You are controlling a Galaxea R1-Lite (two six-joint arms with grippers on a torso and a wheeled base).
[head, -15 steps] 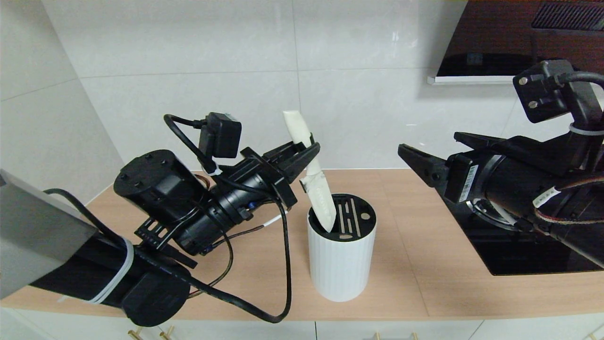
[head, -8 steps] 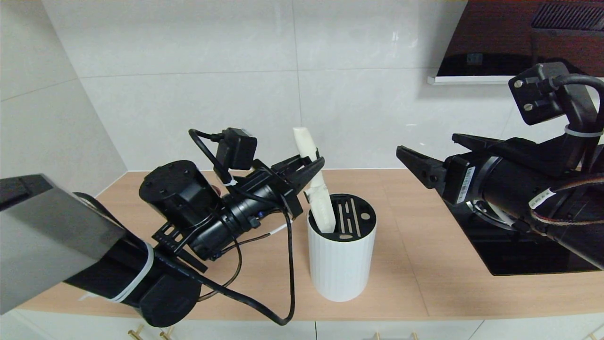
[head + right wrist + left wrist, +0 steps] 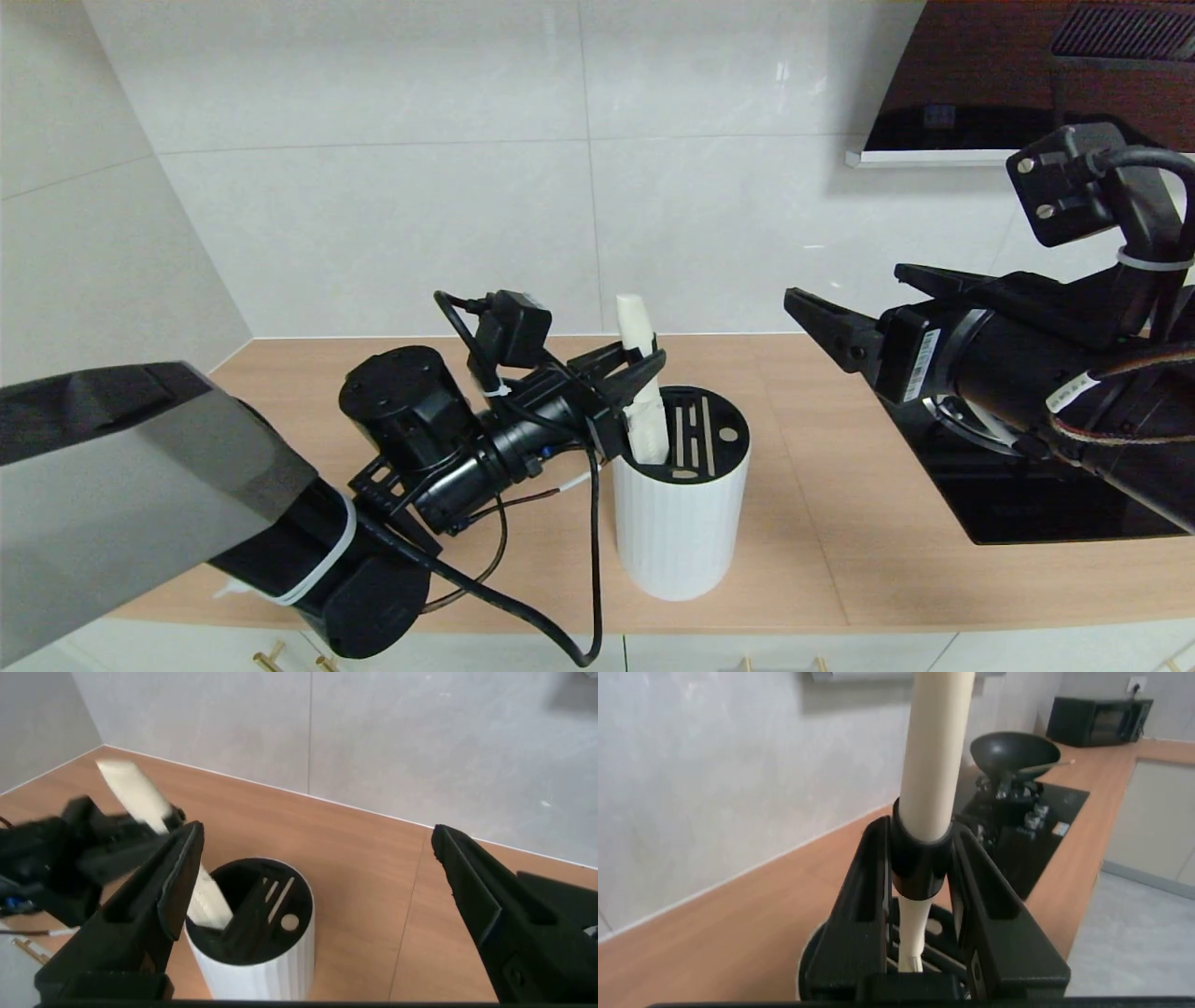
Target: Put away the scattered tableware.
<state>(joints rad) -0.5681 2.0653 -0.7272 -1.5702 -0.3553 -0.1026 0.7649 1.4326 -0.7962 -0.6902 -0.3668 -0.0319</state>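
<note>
Within ribbed white block (image 3: 680, 532), cream knife (image 3: 650, 427).

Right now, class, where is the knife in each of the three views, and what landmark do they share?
Head view: knife at centre, held by the left pincer, blade in the block.
Left wrist view: knife clamped in that pincer, close up.
Right wrist view: knife leaning out of the block, beyond the right pincer.
Shared landmark: the white block with its dark slotted top.
</note>
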